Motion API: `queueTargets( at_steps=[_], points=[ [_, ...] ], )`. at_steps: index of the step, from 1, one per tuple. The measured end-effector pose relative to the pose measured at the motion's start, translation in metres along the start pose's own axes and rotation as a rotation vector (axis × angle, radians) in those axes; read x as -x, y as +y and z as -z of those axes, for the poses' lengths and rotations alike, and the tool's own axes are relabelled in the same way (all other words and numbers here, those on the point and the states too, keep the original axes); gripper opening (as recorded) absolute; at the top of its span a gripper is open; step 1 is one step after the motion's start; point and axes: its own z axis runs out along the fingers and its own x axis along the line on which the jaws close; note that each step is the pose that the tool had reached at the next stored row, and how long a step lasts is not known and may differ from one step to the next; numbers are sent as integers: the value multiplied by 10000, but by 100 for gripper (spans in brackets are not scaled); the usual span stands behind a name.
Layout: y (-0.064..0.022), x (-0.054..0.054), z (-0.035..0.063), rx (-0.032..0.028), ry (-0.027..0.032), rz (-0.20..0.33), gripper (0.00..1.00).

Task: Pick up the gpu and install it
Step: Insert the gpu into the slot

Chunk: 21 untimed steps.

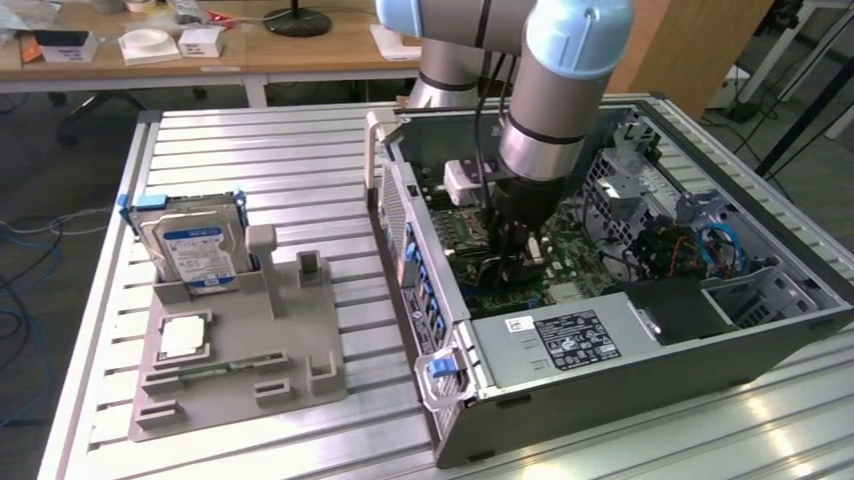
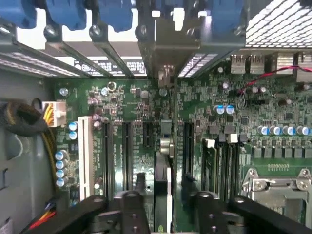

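The gpu [image 2: 165, 146] shows edge-on as a thin dark card standing upright on the green motherboard [image 2: 122, 97]. It runs from between my fingers to the rear slot brackets of the open computer case [image 1: 747, 330]. In the wrist view my gripper [image 2: 163, 187] straddles the card. One black finger [image 2: 140, 184] is on each side, with a small gap between each finger and the card, so the gripper looks open. In the exterior view the gripper [image 1: 514, 250] reaches straight down into the middle of the case, and the arm hides the card.
A grey parts holder [image 1: 240, 370] lies on the slatted table at the exterior view's left. It carries a silver hard drive [image 1: 194, 250] with a blue-white label, a narrow memory stick [image 1: 214, 372] and a small white square part [image 1: 183, 335]. Cables and a power supply [image 1: 567, 340] crowd the case.
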Motion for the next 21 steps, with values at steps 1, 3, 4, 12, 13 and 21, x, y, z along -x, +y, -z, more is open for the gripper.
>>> queueTargets(
  at_steps=[1, 3, 4, 12, 13, 21],
  points=[
    [0, 0, 21, -2, -4, 0, 45],
    [0, 0, 62, 2, 2, 0, 52],
    [-1, -1, 85, 1, 1, 0, 52],
    [-3, -2, 377, 2, 2, 0, 52],
    [-3, -3, 421, 1, 3, 0, 52],
    [-4, -3, 521, 2, 2, 0, 32]
  ],
)
